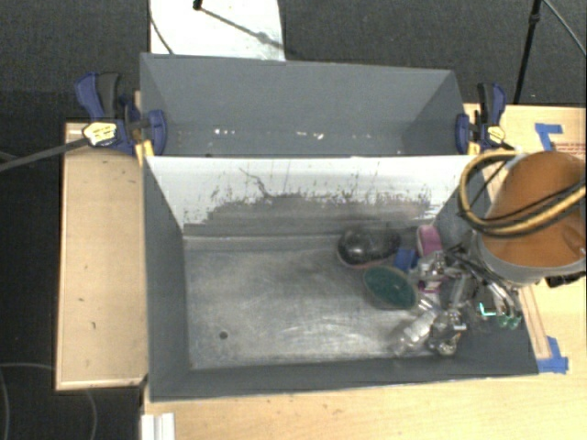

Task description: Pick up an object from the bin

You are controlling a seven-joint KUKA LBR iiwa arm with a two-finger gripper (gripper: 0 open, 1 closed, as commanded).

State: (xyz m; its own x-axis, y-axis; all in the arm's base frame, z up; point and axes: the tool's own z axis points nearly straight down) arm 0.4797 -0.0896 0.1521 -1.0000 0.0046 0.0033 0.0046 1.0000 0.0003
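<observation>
Though just beside the gripper (431, 335), a smooth teal oval (391, 288)

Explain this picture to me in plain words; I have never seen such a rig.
One camera looks down into a grey metal bin, slightly from the side. The machine reaching in from the right is a robot arm with a gripper, low in the bin's front right corner. Its job: pick one thing out. Next to it lie a teal oval, a dark rounded lump and, nearer the back wall, something pink. Whether it holds anything cannot be told.
</observation>
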